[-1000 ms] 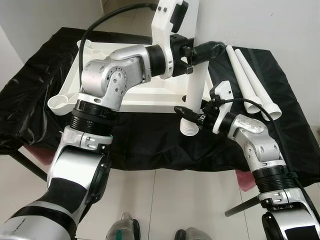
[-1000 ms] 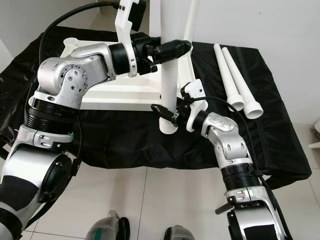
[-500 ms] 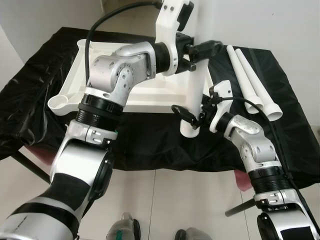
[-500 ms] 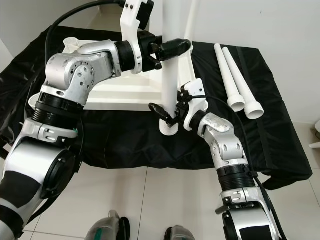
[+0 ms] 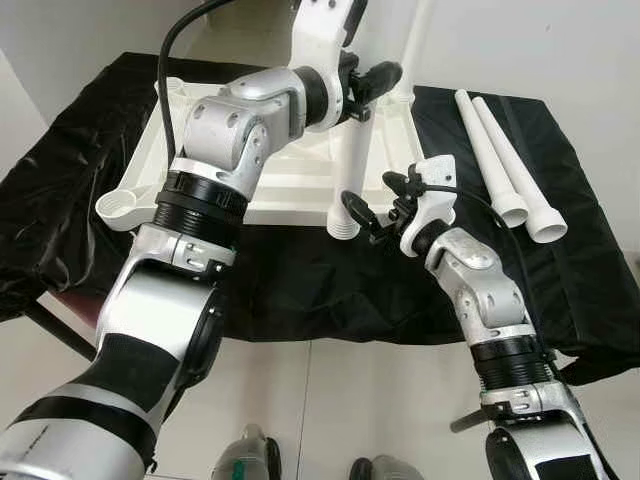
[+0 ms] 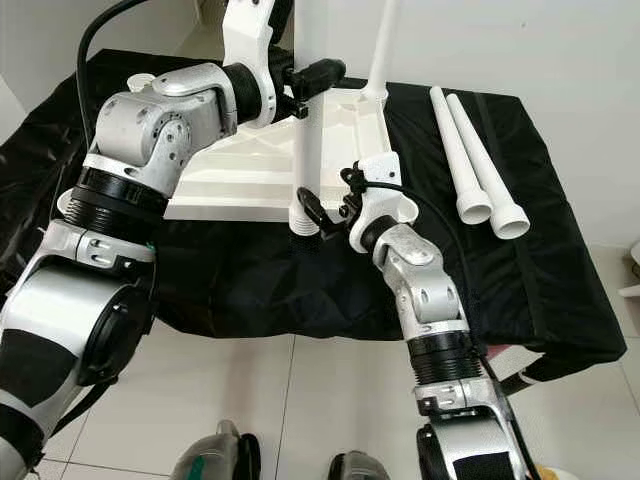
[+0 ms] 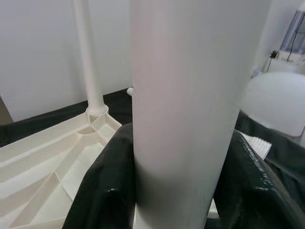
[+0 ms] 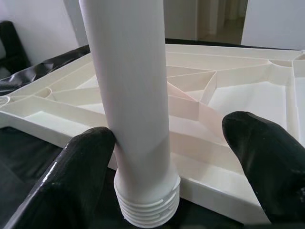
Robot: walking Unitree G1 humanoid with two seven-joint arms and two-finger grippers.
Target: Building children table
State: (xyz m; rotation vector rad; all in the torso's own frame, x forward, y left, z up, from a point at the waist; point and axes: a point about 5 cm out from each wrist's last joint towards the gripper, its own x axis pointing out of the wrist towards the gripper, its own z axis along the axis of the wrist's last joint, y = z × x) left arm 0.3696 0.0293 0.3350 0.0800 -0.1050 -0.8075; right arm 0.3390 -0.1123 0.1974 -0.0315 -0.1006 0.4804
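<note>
The right gripper (image 5: 375, 210) is spread open around the threaded foot of the upright white leg (image 5: 350, 180), one finger touching its side. At 12 o'clock from it, the left gripper (image 5: 385, 75) is clenched on that leg. Behind lies the upturned white tabletop (image 5: 270, 185); two spare legs (image 5: 505, 165) rest at 2 o'clock on the black cloth (image 5: 80, 150)
</note>
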